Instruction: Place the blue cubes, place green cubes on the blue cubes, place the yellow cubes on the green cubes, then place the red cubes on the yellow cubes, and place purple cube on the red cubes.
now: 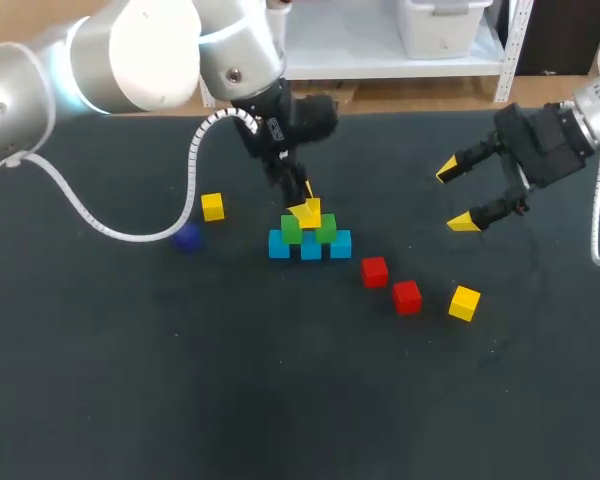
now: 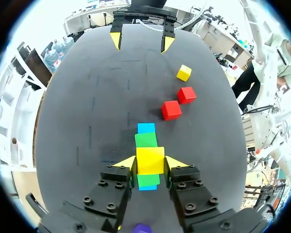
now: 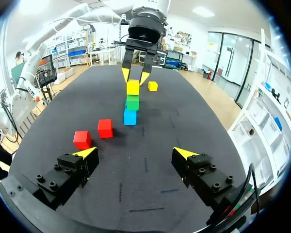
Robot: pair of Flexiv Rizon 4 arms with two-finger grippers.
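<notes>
Left gripper (image 2: 150, 162) clamps a yellow cube (image 1: 306, 212) centred over the two green cubes (image 1: 292, 230) at the middle of the table (image 1: 130, 380), likely to bridge them; it seems to touch them. Right gripper (image 1: 456, 197) hangs near the right edge, jaws apart.

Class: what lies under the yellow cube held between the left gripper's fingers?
Two small green cubes lie under the small yellow cube, on a row of three small blue cubes. Whether the yellow cube already touches the green ones is hidden by the cube itself.
</notes>
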